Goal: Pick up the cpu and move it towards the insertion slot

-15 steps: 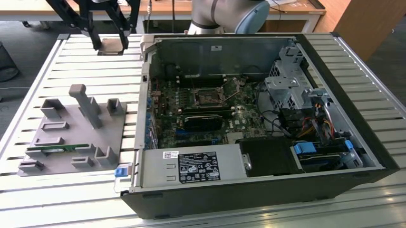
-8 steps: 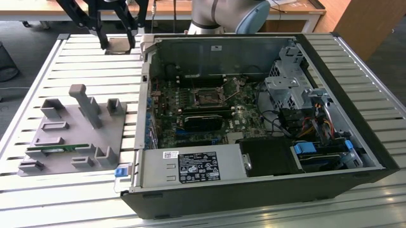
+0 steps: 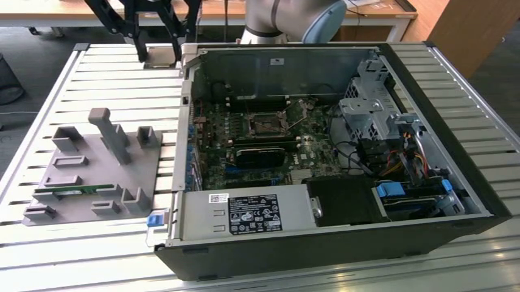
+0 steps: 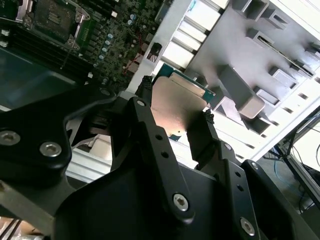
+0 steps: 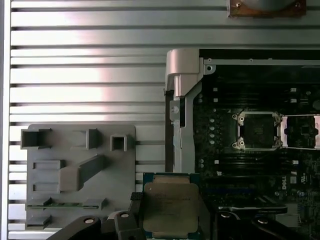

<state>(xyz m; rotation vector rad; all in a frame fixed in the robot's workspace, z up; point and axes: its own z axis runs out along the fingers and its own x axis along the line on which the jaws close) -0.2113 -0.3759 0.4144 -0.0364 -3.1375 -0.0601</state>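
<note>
my gripper point(image 5: 167, 220): clamped on the cpu, one black finger on each of two opposite edges; in the second wrist view the gripper point(image 4: 175, 122) shows the same hold, fingers point(image 4: 145, 125) pinching the chip's sides.
cpu point(image 5: 170, 207): held between my fingers, lifted clear of the table, silver top toward the first wrist camera, green rim showing around it; it looks level, not tipped. in the second wrist view the cpu point(image 4: 177, 105) hangs over the pale edge of the computer case.
case wall point(image 5: 182, 100): the silvery side of the open computer case, just past the chip, between the tray side and the board side.
grey parts tray point(image 5: 80, 170): on the slatted table point(image 5: 85, 60), at about 9 o'clock from the chip in the first wrist view; a thin green memory stick point(image 5: 60, 204) lies in one of its holders.
insertion slot point(image 5: 257, 131): on the motherboard inside the case, frame open and the socket bare; from the chip it lies at roughly 1 o'clock in the first wrist view, well apart. in the exterior view the insertion slot point(image 3: 266, 123) sits mid-board.
key relation: chip and socket both look square-on to each other, so i judge the gap is mostly sideways travel over the case wall, little turning.
progress: pick done as i read it; carry toward the slot not finished.
</note>
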